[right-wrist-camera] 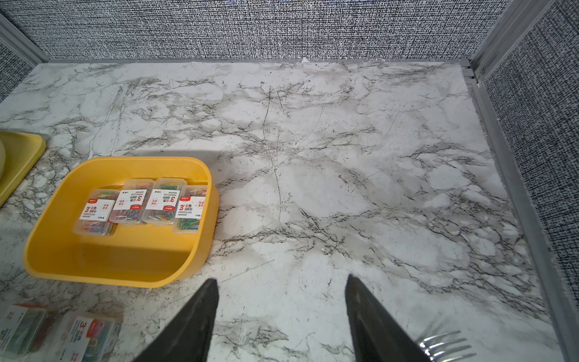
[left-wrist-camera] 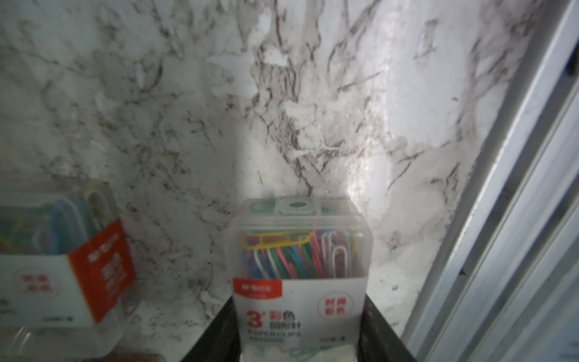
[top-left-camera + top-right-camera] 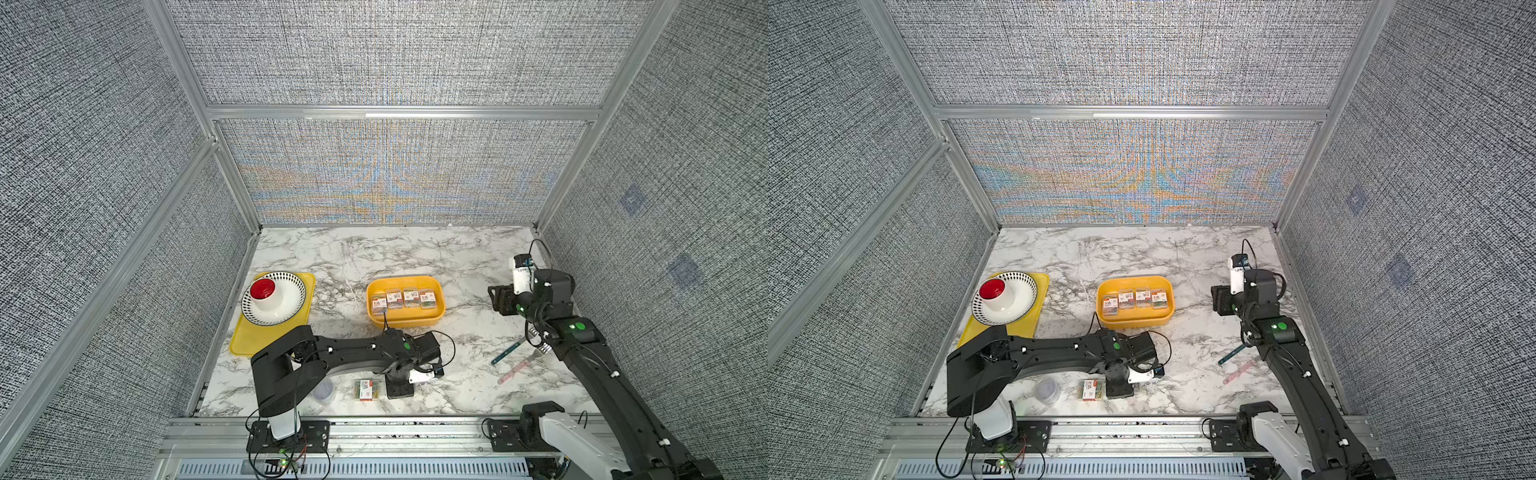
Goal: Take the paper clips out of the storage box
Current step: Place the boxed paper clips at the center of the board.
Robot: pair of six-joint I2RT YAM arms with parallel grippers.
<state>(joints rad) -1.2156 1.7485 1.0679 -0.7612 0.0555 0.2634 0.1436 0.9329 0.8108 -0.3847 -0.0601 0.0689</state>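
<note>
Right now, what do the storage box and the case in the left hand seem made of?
Storage box: apparently opaque yellow moulded plastic, smooth, faint sheen, rounded corners. Case in the left hand: clear rigid plastic, probably; coloured clips show through, with a white-and-red paper-looking label.

The storage box (image 1: 109, 272) is smooth yellow plastic, faintly glossy; paper-clip cases (image 2: 300, 250) clear glossy plastic with paper labels; bench (image 1: 344, 156) smooth, marble-look, softly sheened; walls (image 3: 374, 50) rough woven cloth; fork (image 1: 448, 344) shiny metal.

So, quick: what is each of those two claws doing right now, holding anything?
Left gripper: closed on a paper clip case.
Right gripper: open, holding nothing.
</note>
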